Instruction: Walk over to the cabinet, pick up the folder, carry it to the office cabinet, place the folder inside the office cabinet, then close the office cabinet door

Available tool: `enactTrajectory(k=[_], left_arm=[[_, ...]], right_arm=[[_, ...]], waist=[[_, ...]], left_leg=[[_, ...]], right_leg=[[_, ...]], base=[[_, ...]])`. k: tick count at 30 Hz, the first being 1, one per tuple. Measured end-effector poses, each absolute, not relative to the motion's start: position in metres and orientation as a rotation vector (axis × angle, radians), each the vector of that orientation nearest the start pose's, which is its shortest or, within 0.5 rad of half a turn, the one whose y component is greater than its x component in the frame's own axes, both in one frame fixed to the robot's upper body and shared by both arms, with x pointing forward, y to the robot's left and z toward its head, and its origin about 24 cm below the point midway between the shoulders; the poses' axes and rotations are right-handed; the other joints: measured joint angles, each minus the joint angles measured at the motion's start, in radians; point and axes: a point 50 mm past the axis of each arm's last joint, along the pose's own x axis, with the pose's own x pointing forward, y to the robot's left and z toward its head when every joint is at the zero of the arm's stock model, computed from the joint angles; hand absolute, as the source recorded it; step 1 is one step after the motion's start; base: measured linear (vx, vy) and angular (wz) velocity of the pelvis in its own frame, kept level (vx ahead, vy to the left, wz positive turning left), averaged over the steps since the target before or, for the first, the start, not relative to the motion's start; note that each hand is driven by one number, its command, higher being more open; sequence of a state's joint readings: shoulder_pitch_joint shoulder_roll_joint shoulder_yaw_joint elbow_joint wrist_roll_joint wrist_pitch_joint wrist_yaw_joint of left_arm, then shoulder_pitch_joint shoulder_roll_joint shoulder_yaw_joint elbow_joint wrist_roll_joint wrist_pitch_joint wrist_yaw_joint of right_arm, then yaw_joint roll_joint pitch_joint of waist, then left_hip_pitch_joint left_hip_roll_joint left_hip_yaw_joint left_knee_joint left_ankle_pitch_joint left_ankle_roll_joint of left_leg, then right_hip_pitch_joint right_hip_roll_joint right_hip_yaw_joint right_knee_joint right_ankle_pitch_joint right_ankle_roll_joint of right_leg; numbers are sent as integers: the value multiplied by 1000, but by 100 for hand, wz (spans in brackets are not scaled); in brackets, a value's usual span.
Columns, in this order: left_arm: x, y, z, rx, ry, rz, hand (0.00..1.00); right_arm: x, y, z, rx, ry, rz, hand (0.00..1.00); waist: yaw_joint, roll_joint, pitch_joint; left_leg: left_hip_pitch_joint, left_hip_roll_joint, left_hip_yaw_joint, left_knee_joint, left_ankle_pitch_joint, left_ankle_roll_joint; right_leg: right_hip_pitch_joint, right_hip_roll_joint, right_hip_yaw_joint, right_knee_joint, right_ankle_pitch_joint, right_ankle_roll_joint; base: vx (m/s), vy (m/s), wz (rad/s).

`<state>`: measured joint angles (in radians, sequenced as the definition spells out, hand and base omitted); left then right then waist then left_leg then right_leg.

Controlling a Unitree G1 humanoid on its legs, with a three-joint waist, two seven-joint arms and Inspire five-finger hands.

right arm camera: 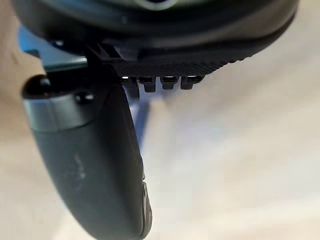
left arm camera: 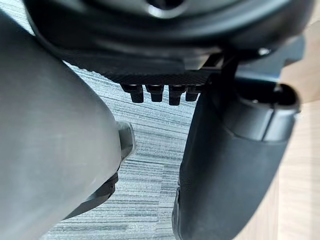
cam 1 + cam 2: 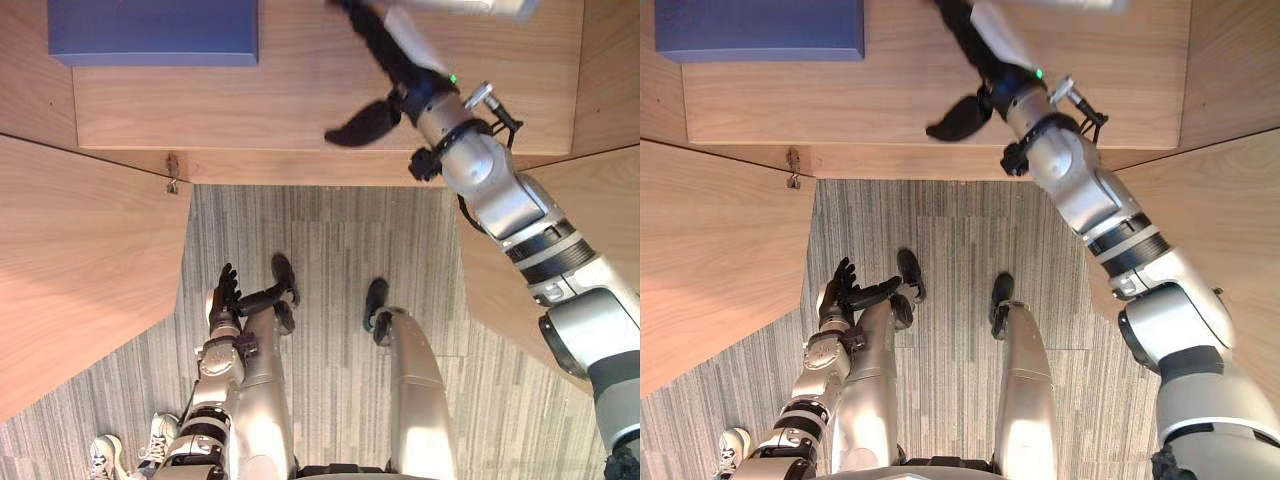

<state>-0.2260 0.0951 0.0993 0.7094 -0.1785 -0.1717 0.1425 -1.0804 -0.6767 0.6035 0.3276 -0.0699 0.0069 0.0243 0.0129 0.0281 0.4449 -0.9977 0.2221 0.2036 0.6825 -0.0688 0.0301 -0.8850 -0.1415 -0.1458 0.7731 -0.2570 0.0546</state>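
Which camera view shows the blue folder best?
The left eye view: the blue folder lies flat on the wooden shelf, its near edge and corner clear. The right eye view shows nearly the same; the right wrist view gives blue slivers past the right hand.

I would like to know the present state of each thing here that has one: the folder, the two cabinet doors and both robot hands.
Flat blue rectangular folder: lying flat on the light wooden cabinet surface, held by nothing.
Left wooden cabinet door: open.
Right wooden cabinet door: open.
Right robot hand: open, empty, above the surface, apart from the folder.
Left robot hand: open, empty, low above the grey striped carpet.
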Motion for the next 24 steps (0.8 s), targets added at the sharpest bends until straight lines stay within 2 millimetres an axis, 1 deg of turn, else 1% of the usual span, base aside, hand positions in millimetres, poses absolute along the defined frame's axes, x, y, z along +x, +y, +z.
enactTrajectory(k=[1, 4, 5, 7, 8, 9, 11, 12, 15, 17, 20, 24], left_arm=[[270, 195, -41, -75, 310, 248, 100], [270, 195, -41, -76, 311, 246, 100], [270, 195, -40, -76, 307, 244, 100], [271, 195, -39, -76, 296, 239, 100], [271, 195, -39, -72, 293, 240, 100], [270, 196, -39, -66, 293, 240, 100], [270, 196, -39, -58, 295, 239, 100], [270, 196, -39, -57, 297, 239, 100], [270, 195, -39, -43, 295, 230, 100], [270, 195, -39, -40, 296, 233, 100], [270, 195, -39, -40, 297, 243, 100], [271, 196, -36, -45, 281, 268, 100]], right_arm=[[357, -130, 244, -1089, -489, 427, 100], [354, -131, 241, -1085, -488, 452, 100], [352, -132, 240, -1086, -492, 455, 100], [339, -135, 237, -1062, -520, 468, 100], [327, -134, 234, -1008, -550, 496, 100], [314, -132, 232, -962, -598, 517, 0], [304, -128, 234, -901, -669, 522, 0], [301, -127, 238, -848, -715, 494, 0], [302, -131, 253, -742, -807, 338, 0], [306, -136, 263, -690, -872, 189, 0], [315, -136, 262, -717, -886, 64, 0], [331, -128, 249, -755, -832, -35, 0]], waist=[[3, -2, 0], [5, -5, 0], [6, -10, 1], [15, -18, 2], [18, -25, -1], [18, -27, -2], [14, -27, -2], [12, -27, -2], [13, -27, -2], [15, -28, -3], [20, -28, -3], [24, -28, -3]], left_leg=[[0, -1, 1, 1, -1, 0], [3, -1, 2, 2, -1, 0], [5, -1, 3, 2, -1, 0], [4, -1, 3, 2, -2, -1], [4, -1, 3, 2, -5, -1], [4, -1, 4, 2, -7, 0], [5, -5, 4, 2, -7, 0], [5, -7, 4, 1, -7, 1], [5, -12, 4, 1, -7, 1], [5, -15, 6, 1, -8, 2], [5, -16, 9, 1, -8, 4], [-11, -14, 9, 5, -8, 4]], right_leg=[[1, -2, -1, 1, 0, 0], [1, -2, -1, 5, -1, -1], [1, -3, -1, 4, -2, -1], [0, -3, -1, 4, -2, -2], [1, -3, -2, 2, -3, -2], [2, -4, -2, -1, -2, -2], [2, -7, -2, -1, -2, -1], [2, -10, -1, -1, -2, -1], [2, -15, -2, 0, -2, -1], [2, -19, 0, 0, -2, 0], [-1, -20, 4, 0, -2, 0], [-20, -17, 6, 7, -2, 0]], base=[[-38, -108, 1], [-27, -70, 0], [-24, -58, 0], [-8, -43, 0], [10, -50, -1], [14, -36, -1], [7, -16, 0], [-2, -36, 5], [-11, -34, 4], [-14, -43, 2], [-1, -42, -2], [2, -21, -2]])
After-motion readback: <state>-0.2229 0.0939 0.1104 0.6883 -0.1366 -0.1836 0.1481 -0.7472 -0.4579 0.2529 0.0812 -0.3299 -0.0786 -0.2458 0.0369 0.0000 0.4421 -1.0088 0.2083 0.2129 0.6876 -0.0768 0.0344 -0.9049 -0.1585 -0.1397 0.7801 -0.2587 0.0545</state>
